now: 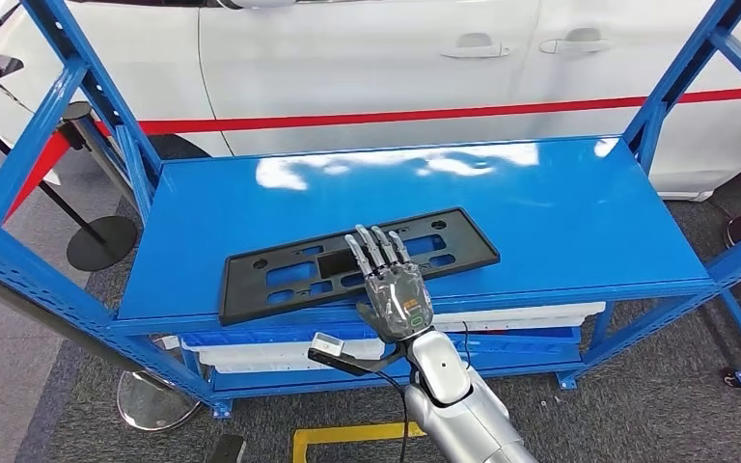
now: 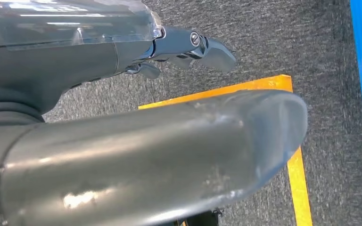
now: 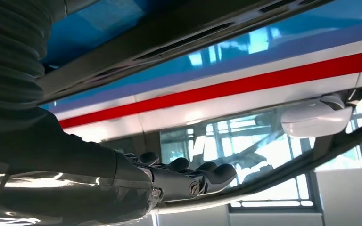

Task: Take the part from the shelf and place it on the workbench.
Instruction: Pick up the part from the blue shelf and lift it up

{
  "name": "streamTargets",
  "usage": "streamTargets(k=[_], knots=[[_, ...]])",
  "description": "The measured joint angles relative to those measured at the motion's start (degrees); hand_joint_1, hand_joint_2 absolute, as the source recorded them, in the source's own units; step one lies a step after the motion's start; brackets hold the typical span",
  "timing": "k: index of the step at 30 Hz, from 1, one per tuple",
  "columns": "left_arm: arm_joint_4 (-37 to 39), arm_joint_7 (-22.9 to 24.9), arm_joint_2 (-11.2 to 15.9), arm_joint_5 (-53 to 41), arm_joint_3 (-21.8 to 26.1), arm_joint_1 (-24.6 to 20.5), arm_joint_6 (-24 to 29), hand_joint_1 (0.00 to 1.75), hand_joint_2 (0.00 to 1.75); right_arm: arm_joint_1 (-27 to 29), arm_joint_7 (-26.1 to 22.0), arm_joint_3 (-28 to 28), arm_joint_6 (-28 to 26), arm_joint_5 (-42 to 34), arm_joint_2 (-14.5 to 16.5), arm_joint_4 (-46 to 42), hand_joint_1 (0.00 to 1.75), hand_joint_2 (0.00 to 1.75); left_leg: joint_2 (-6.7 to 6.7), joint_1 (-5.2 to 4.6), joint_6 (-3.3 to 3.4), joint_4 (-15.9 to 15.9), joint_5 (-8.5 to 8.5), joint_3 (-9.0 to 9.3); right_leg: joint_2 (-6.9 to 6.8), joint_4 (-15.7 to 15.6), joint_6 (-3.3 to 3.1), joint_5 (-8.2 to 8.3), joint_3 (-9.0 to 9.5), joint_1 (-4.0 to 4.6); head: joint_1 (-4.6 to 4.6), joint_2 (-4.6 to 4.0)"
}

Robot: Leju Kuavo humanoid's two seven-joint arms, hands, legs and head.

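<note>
- The right hand (image 1: 397, 297) reaches over the front edge of the shelf, palm down, its fingers (image 1: 374, 247) straight, close together and held above the part; it grips nothing.
- Under those fingers lies the part (image 1: 280, 275), a flat black plastic plate, long and rectangular, with cut-out slots and small holes, tilted a little on the shelf.
- The part rests on the near half of the shelf (image 1: 560, 207), a smooth, glossy blue metal board with bright reflections and blue perforated uprights at its corners.
- Beyond the hand, behind the shelf, stands a white car (image 1: 367, 58) with a red stripe along its doors.
- Below the hand's wrist is grey carpet (image 1: 637, 415) with a yellow tape line (image 1: 347, 439).
- The left hand (image 2: 188, 47) hangs over the same carpet, smooth grey thumb and a darker fingertip in sight; whether it is spread or closed I cannot tell.
</note>
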Motion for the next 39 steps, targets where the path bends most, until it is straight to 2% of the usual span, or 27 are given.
streamTargets(k=[2,3,5,6,7,8,10,11,12,15,17,18,20,21,22,23,25,26,27,28,30,32,33,36,37,38,39], knots=[[0.00,-0.14,0.01,0.08,-0.04,-0.02,0.01,0.00,0.00,-0.38,0.25,0.46,0.50,0.43,-0.03,0.21,0.00,1.75,0.04,0.12,-0.61,2.37,-1.68,-0.89,-0.03,-0.42,-0.79,0.05,0.39,-0.23,-0.11,0.00],[0.00,-0.19,0.01,0.08,-0.05,-0.01,0.01,0.00,0.00,-0.61,0.37,0.77,0.74,0.63,-0.02,0.35,0.00,1.75,0.05,0.22,-0.85,5.26,-3.28,-2.22,-0.09,-0.55,-1.09,0.02,0.56,-0.26,-0.17,0.00],[0.00,-0.21,0.01,0.08,-0.07,0.04,0.02,0.00,0.00,-0.99,0.57,1.37,1.26,0.88,-0.02,0.82,0.00,1.75,0.05,0.32,-1.18,12.91,-6.60,-6.06,-0.14,-0.54,-1.43,-0.12,0.64,-0.16,-0.24,0.00],[0.00,-0.19,0.02,0.07,-0.07,0.10,0.04,0.00,0.00,-1.13,0.70,1.64,1.53,0.95,-0.02,1.14,0.00,1.75,0.06,0.35,-1.27,15.55,-7.19,-7.55,-0.14,-0.50,-1.48,-0.17,0.66,-0.11,-0.24,0.00],[0.00,-0.15,0.02,0.06,-0.08,0.15,0.07,0.00,0.00,-1.32,0.90,1.92,1.82,1.03,0.01,1.50,0.00,1.75,0.06,0.36,-1.29,16.26,-6.68,-8.16,-0.11,-0.43,-1.49,-0.23,0.69,-0.08,-0.25,0.00],[0.00,-0.11,0.03,0.04,-0.09,0.17,0.10,0.00,0.00,-1.61,1.14,2.19,2.10,1.10,0.09,1.88,0.00,1.75,0.06,0.36,-1.23,14.61,-5.07,-7.64,-0.05,-0.32,-1.44,-0.31,0.73,-0.07,-0.25,0.00],[0.00,0.00,0.03,-0.11,-0.14,0.08,0.17,0.00,0.00,-2.43,1.59,2.65,2.50,1.22,0.41,2.60,0.00,1.75,0.07,0.34,-0.85,6.96,-0.90,-4.35,0.09,-0.01,-1.17,-0.54,0.81,-0.03,-0.26,0.00],[0.00,0.04,0.03,-0.19,-0.19,0.00,0.22,0.00,0.00,-2.88,1.74,2.82,2.61,1.27,0.58,2.92,0.00,1.75,0.07,0.25,-0.55,3.56,0.46,-2.83,0.15,0.17,-0.95,-0.65,0.78,0.06,-0.24,0.00],[0.00,0.09,0.03,-0.26,-0.24,-0.06,0.26,0.00,0.00,-3.26,1.84,2.97,2.64,1.32,0.71,3.20,0.00,1.75,0.04,0.15,-0.25,1.48,1.07,-1.91,0.16,0.28,-0.69,-0.72,0.73,0.15,-0.21,0.00],[0.00,0.17,0.02,-0.30,-0.39,0.00,0.33,0.00,0.00,-3.91,1.95,3.33,2.63,1.40,0.88,3.86,0.00,1.75,-0.06,0.03,0.70,0.35,1.40,-1.55,0.10,0.16,0.27,-0.69,0.71,0.20,-0.18,0.01],[0.00,0.21,-0.01,-0.30,-0.44,0.00,0.36,0.00,0.00,-4.24,1.98,3.46,2.61,1.43,0.92,4.20,0.00,1.75,-0.01,0.28,1.43,-0.24,1.85,-1.35,0.04,1.64,0.93,-1.85,0.09,0.12,-0.09,0.01],[0.00,0.22,-0.03,-0.30,-0.48,-0.03,0.38,0.00,0.00,-4.39,2.01,3.49,2.61,1.43,0.92,4.35,0.00,1.75,0.04,0.42,1.72,-0.48,2.02,-1.28,0.01,4.00,1.22,-3.33,-1.00,0.06,-0.01,0.01],[0.00,0.24,-0.04,-0.30,-0.53,-0.04,0.43,0.00,0.00,-4.54,2.09,3.54,2.69,1.44,0.92,4.78,0.00,1.75,0.09,0.36,1.97,-0.53,2.09,-1.33,-0.02,11.26,1.63,-6.98,-4.45,-0.08,0.14,0.01],[0.00,0.27,-0.05,-0.31,-0.56,-0.01,0.44,0.00,0.00,-4.61,2.17,3.58,2.92,1.47,0.93,5.11,0.00,1.75,0.09,0.35,1.98,-0.51,2.08,-1.36,-0.03,14.46,1.75,-8.07,-6.04,-0.16,0.15,0.01],[0.00,0.33,-0.05,-0.33,-0.60,0.02,0.44,0.00,0.00,-4.78,2.27,3.69,3.27,1.50,0.98,5.51,0.00,1.75,0.08,0.35,1.96,-0.48,2.06,-1.35,-0.05,15.88,1.82,-8.06,-6.79,-0.24,0.16,0.01],[0.00,0.40,-0.05,-0.37,-0.68,0.03,0.40,0.00,0.00,-5.14,2.42,3.86,3.77,1.59,1.13,6.01,0.00,1.75,0.04,0.35,1.90,-0.43,2.02,-1.31,-0.08,15.06,1.81,-6.92,-6.44,-0.31,0.16,0.01],[0.00,0.61,-0.12,-0.45,-0.96,0.02,0.32,0.00,0.00,-6.52,2.94,4.36,4.83,1.81,1.74,7.20,0.83,1.75,-0.01,0.36,1.59,-0.21,1.81,-1.21,-0.17,7.90,1.54,-2.97,-2.96,-0.39,0.16,0.00],[0.00,0.70,-0.16,-0.48,-1.11,-0.02,0.30,0.00,0.00,-7.43,3.26,4.66,5.39,1.90,2.19,7.91,1.27,1.75,-0.02,0.24,1.33,0.00,1.65,-1.27,-0.20,4.22,1.31,-1.58,-1.15,-0.29,0.15,0.00],[0.00,0.80,-0.20,-0.49,-1.23,-0.06,0.31,0.00,0.00,-8.36,3.60,4.96,6.05,1.85,2.60,8.71,1.71,1.75,-0.01,0.15,1.03,0.15,1.54,-1.35,-0.20,1.70,1.04,-0.86,0.04,-0.19,0.11,0.00],[0.00,0.88,-0.22,-0.48,-1.33,-0.09,0.36,0.00,0.00,-9.24,3.86,5.27,6.90,1.62,2.98,9.68,1.74,1.75,0.00,0.05,0.73,0.24,1.47,-1.44,-0.18,0.58,0.76,-0.79,0.50,-0.08,0.08,0.00],[0.00,0.98,-0.23,-0.38,-1.46,-0.12,0.52,0.00,0.00,-10.91,4.08,5.81,8.75,0.79,3.49,11.79,1.74,1.75,0.01,0.07,0.06,0.13,1.46,-1.44,-0.13,0.33,0.10,-0.78,0.54,0.04,0.08,0.00],[0.00,0.99,-0.23,-0.10,-1.51,-0.11,0.74,0.00,0.00,-12.53,4.10,6.23,9.91,-0.08,3.79,13.62,1.73,1.75,0.01,0.24,-0.56,1.25,0.54,-1.83,-0.19,-0.10,-0.69,-0.55,0.76,-0.09,0.00,0.01],[0.00,0.99,-0.22,0.08,-1.51,-0.10,0.85,0.00,0.00,-13.30,4.11,6.38,10.21,-0.42,3.89,14.41,1.72,1.75,0.02,0.31,-0.83,3.39,-0.78,-2.77,-0.24,-0.30,-1.01,-0.44,0.88,-0.20,-0.10,0.01],[0.00,1.06,-0.21,0.68,-1.51,0.04,1.29,0.00,0.00,-14.79,4.24,6.57,10.85,-1.04,3.91,16.88,1.71,1.75,0.04,0.44,-1.33,14.30,-5.64,-7.99,-0.31,-0.28,-1.48,-0.50,0.91,-0.06,-0.27,0.01],[0.00,1.12,-0.20,0.89,-1.50,0.15,1.47,0.00,0.00,-14.94,4.29,6.58,10.96,-1.11,3.82,17.61,1.71,1.75,0.04,0.44,-1.35,16.26,-5.88,-9.05,-0.30,-0.20,-1.54,-0.55,0.90,0.03,-0.26,0.01],[0.00,1.17,-0.20,1.07,-1.49,0.25,1.65,0.00,0.00,-15.05,4.37,6.60,10.98,-1.15,3.72,18.25,1.71,1.75,0.04,0.43,-1.26,16.07,-4.99,-9.09,-0.26,-0.10,-1.57,-0.61,0.91,0.11,-0.27,0.00],[0.00,1.19,-0.18,1.22,-1.48,0.32,1.79,0.00,0.00,-15.19,4.43,6.61,10.97,-1.17,3.64,18.80,1.71,1.75,0.04,0.42,-1.06,13.48,-3.11,-7.98,-0.18,0.03,-1.55,-0.69,0.93,0.17,-0.26,0.00]])
